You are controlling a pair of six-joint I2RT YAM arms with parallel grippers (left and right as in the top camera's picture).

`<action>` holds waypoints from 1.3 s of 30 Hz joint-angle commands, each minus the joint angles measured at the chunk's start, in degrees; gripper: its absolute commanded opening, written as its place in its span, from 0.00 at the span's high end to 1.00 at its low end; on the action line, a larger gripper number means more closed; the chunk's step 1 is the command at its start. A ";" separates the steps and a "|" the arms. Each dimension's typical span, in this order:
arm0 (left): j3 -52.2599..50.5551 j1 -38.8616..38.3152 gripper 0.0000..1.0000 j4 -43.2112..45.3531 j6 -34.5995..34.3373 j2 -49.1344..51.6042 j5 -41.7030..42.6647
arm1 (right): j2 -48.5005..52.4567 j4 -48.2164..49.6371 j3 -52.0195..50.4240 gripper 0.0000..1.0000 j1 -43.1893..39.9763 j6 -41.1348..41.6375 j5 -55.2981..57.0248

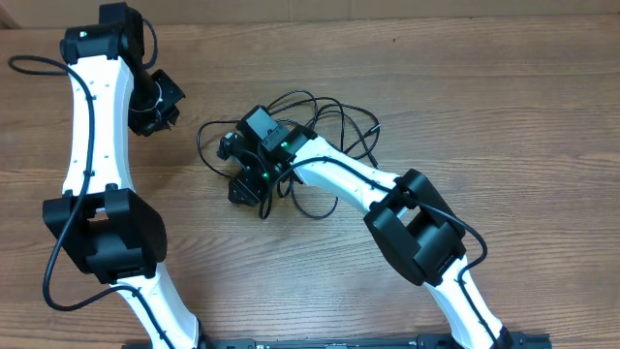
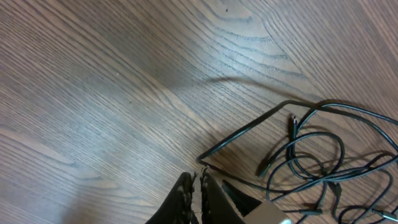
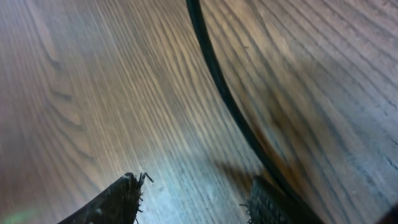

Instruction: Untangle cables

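Your right gripper (image 3: 199, 190) was open and low over the table (image 1: 465, 87). Its two fingers stood apart with bare wood between them, and nothing was held. One black cord (image 3: 219, 87) ran down the wrist view toward the finger on the right of the picture (image 3: 268, 202). It was off to that side rather than in the middle of the gap, and you could not tell whether it touched the pad.

From overhead, that gripper sat on the left edge of the cables (image 1: 329, 121), which lay in one loose tangle near the middle of the table. Your left gripper (image 2: 196, 183) was closed on nothing. It hung over bare wood to the left of the pile, near it but apart.

The step in hand looked like picking out a single cord. To do it well, you needed to shift sideways until the cord sat midway between the pads, then close on that cord alone. A slow pull toward bare wood seemed best, since a quick one would likely drag the whole knot along. The left gripper could have helped by pinning the pile, or by opening to take a second cord.
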 commanded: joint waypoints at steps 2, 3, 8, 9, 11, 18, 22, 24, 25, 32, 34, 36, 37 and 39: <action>-2.93 0.20 0.94 1.09 -0.87 -0.39 -0.50 | -0.24 1.81 0.02 0.45 0.00 -1.20 0.26; -3.30 0.20 0.94 1.25 -0.87 -0.39 -0.39 | -0.26 1.97 0.04 0.45 0.00 -1.20 0.26; -4.61 0.20 0.95 2.08 -0.42 -0.39 0.00 | -0.26 3.08 0.33 0.44 0.00 -1.22 0.26; -4.61 0.20 0.95 2.40 0.17 -0.39 0.44 | -0.26 3.80 0.33 0.44 -0.07 -1.25 0.28; -4.61 0.20 0.95 3.26 1.77 -0.39 2.34 | -0.26 5.33 0.33 0.43 -0.24 -1.25 0.79; -4.61 0.20 0.94 5.01 6.47 -0.39 7.45 | -0.04 7.85 0.26 0.34 -0.48 -2.91 5.84; -4.61 0.20 0.94 5.01 6.45 -0.39 7.45 | 0.11 7.67 -0.39 0.35 -0.46 -2.91 5.84; -4.61 0.20 0.94 5.01 6.45 -0.39 7.45 | 0.13 7.82 -0.92 0.35 -0.42 -2.91 5.84; -4.61 0.20 0.95 4.98 6.45 -0.39 7.45 | 0.13 8.13 -1.27 0.34 -0.42 -2.91 5.84; -4.61 0.20 0.96 4.92 6.64 -0.39 7.45 | 0.13 10.78 -5.14 0.41 -0.44 -2.95 5.86; -4.61 0.20 0.96 4.92 6.62 -0.39 7.45 | 0.13 11.52 -6.01 0.50 -0.44 -2.93 5.88; -4.61 0.20 0.96 4.85 6.62 -0.39 7.45 | 0.13 11.65 -6.05 0.87 -0.48 -2.91 5.86; -4.61 0.20 0.96 4.79 6.62 -0.39 7.48 | 0.04 11.67 -5.84 0.96 -0.48 -2.89 5.86; -4.61 0.20 0.96 4.70 6.93 -0.39 7.48 | -0.72 10.47 -4.63 0.96 -0.57 -2.60 5.84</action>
